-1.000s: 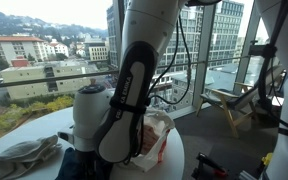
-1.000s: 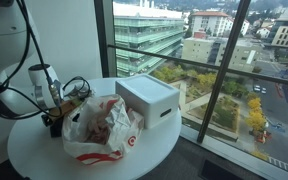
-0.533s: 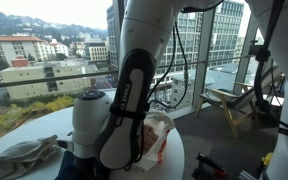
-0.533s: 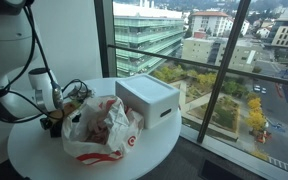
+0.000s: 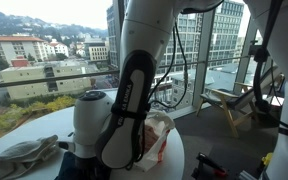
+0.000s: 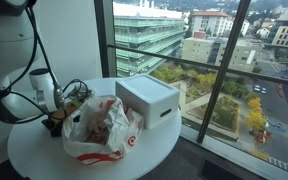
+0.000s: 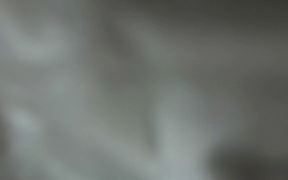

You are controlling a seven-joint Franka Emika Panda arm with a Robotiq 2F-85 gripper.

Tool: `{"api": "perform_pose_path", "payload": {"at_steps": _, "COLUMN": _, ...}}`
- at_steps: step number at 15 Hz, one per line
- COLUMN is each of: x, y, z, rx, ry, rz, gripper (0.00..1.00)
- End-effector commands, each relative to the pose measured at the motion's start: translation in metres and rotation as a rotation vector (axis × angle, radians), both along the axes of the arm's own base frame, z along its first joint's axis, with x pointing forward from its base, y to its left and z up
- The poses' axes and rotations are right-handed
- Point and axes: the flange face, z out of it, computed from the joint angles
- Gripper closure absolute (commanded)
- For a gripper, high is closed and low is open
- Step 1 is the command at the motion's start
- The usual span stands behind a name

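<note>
My gripper is down on the round white table, at the left edge of a crumpled white plastic bag with red print. Its dark jaws sit against or inside the bag's folds, so I cannot tell whether they are open or shut. In an exterior view the arm's own links hide the gripper, and the bag shows behind the arm. The wrist view is a grey blur, very close to some surface.
A white box stands on the table to the right of the bag, near the window. A grey cloth lies on the table. Black cables loop by the wrist. A wooden chair stands on the floor beyond.
The wrist has sunk a little lower towards the table beside the bag over the last second. The bag and box have not moved.
</note>
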Motion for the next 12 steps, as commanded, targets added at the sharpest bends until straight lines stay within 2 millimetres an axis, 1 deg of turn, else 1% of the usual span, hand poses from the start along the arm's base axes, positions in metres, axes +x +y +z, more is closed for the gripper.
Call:
{"api": "perform_pose_path", "payload": {"at_steps": 1, "x": 0.001, "y": -0.001, "z": -0.002, "rx": 0.010, "ry": -0.013, "rz": 0.028, "gripper": 0.57}}
{"api": "perform_pose_path", "payload": {"at_steps": 4, "x": 0.002, "y": 0.000, "z": 0.003, "rx": 0.004, "ry": -0.009, "rz": 0.010, "gripper": 0.78}}
{"api": "perform_pose_path", "payload": {"at_steps": 5, "x": 0.001, "y": 0.003, "z": 0.006, "rx": 0.009, "ry": -0.003, "rz": 0.004, "gripper": 0.87}}
{"api": "perform_pose_path", "payload": {"at_steps": 7, "x": 0.001, "y": 0.014, "z": 0.017, "rx": 0.046, "ry": 0.018, "rz": -0.030, "gripper": 1.00}}
{"api": "perform_pose_path", "payload": {"at_steps": 9, "x": 0.003, "y": 0.031, "z": 0.034, "rx": 0.133, "ry": 0.037, "rz": -0.076, "gripper": 0.99}}
{"api": "perform_pose_path", "payload": {"at_steps": 10, "x": 0.005, "y": 0.040, "z": 0.046, "rx": 0.187, "ry": 0.038, "rz": -0.105, "gripper": 0.97}}
{"api": "perform_pose_path", "payload": {"at_steps": 12, "x": 0.014, "y": 0.055, "z": 0.073, "rx": 0.291, "ry": 0.030, "rz": -0.161, "gripper": 0.97}}
